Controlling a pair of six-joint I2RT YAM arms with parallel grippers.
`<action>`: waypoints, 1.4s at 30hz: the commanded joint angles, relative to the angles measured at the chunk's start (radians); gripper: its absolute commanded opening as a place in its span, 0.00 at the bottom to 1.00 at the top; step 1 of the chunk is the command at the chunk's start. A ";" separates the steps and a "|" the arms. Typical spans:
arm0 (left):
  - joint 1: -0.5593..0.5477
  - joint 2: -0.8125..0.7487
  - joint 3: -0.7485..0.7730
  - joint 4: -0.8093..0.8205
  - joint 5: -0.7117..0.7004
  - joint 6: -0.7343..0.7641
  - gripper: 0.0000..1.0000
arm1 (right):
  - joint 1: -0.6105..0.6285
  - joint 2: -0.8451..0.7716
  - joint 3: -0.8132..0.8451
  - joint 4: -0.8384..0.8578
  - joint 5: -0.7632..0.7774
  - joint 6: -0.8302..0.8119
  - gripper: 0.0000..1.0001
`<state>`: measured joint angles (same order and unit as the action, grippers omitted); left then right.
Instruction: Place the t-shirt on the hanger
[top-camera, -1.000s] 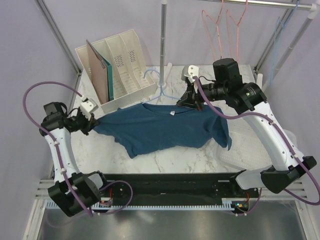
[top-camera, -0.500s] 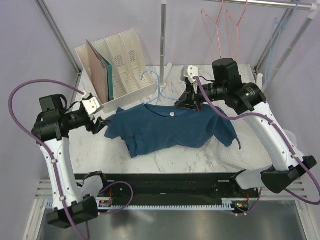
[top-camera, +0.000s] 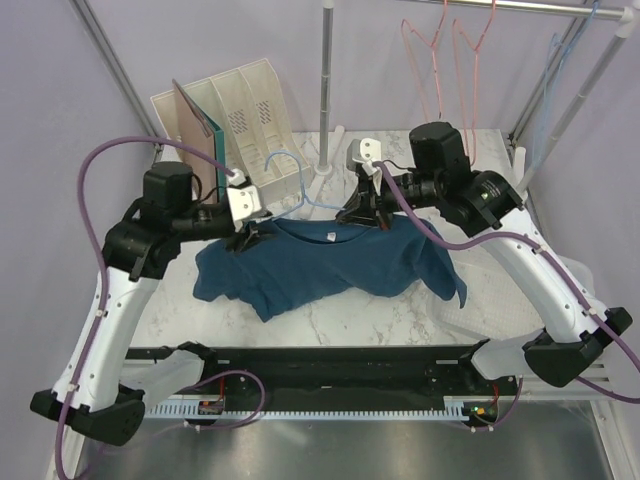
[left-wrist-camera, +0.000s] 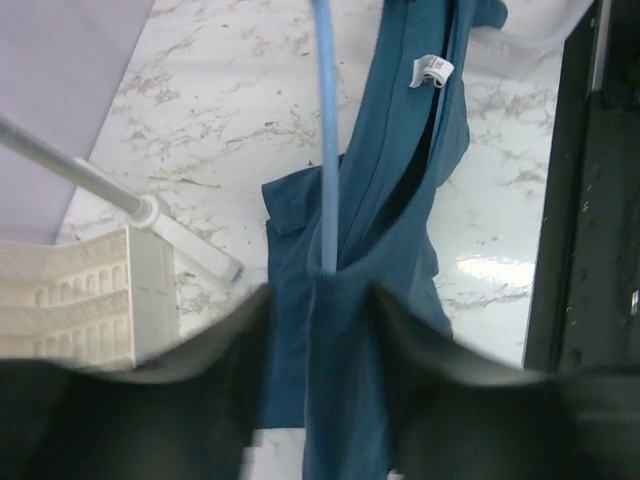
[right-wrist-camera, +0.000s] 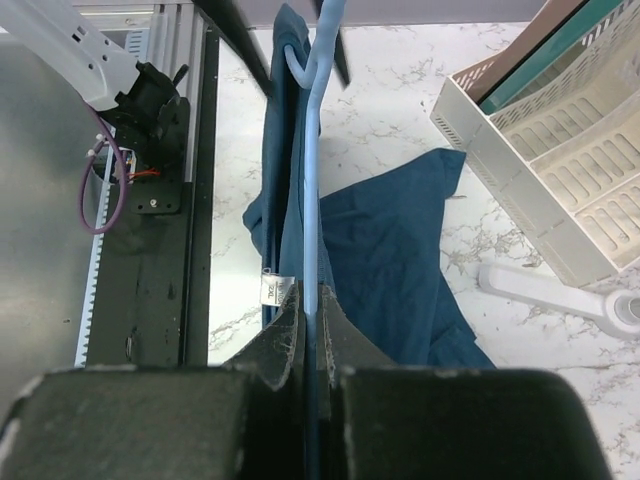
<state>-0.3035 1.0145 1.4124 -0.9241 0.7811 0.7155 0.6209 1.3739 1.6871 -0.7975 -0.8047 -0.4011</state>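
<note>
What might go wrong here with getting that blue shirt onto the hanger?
The left gripper is open around a shoulder of the t-shirt, so the soft cloth may slip off the thin hanger. Only the right gripper pinches the hanger, so it may twist. Its hook sits near the white rack and might snag.

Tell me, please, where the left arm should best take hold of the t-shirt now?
I'd pinch the t-shirt at the raised fold beside its neck opening, where the hanger wire slips inside. Come from the left, left fingers astride it: the fold stands as a narrow ridge, and the right fingers pinch the hanger opposite.
</note>
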 joint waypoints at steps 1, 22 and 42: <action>-0.111 0.027 -0.009 0.060 -0.115 -0.010 0.27 | 0.017 -0.015 0.034 0.069 0.012 0.048 0.09; -0.198 0.159 0.060 -0.022 -0.046 0.383 0.02 | 0.048 0.053 0.052 -0.129 -0.027 0.077 0.29; -0.105 -0.106 -0.087 0.798 -0.521 -0.577 0.99 | -0.082 -0.058 0.227 0.220 0.371 0.930 0.00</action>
<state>-0.4118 0.9386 1.2984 -0.3672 0.4599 0.4187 0.5674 1.3121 1.7260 -0.6285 -0.6518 0.3088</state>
